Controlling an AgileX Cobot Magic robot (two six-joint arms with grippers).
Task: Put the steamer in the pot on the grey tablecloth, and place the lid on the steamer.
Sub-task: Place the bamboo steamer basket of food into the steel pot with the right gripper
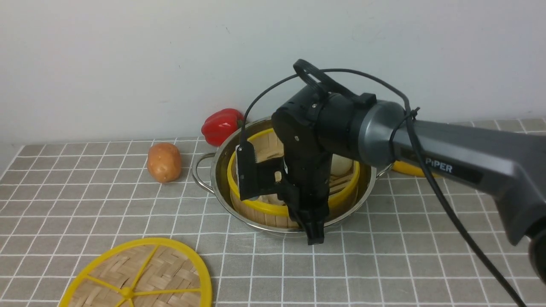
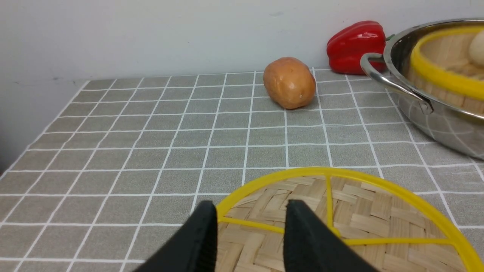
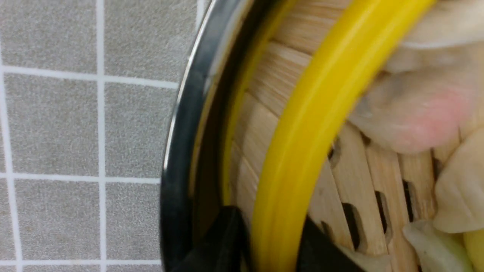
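Slatted bamboo steamer [image 1: 255, 216] in shiny pot [image 1: 220, 171]

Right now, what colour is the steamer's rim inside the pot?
The steamer's rim is yellow; the right wrist view shows it best.

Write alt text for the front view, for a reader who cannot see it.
The right arm reaches over a steel pot holding a bamboo steamer, its jaws at the steamer's near rim. The woven lid lies apart on the grey tablecloth at the near left; a potato and red pepper sit behind, left of the pot.
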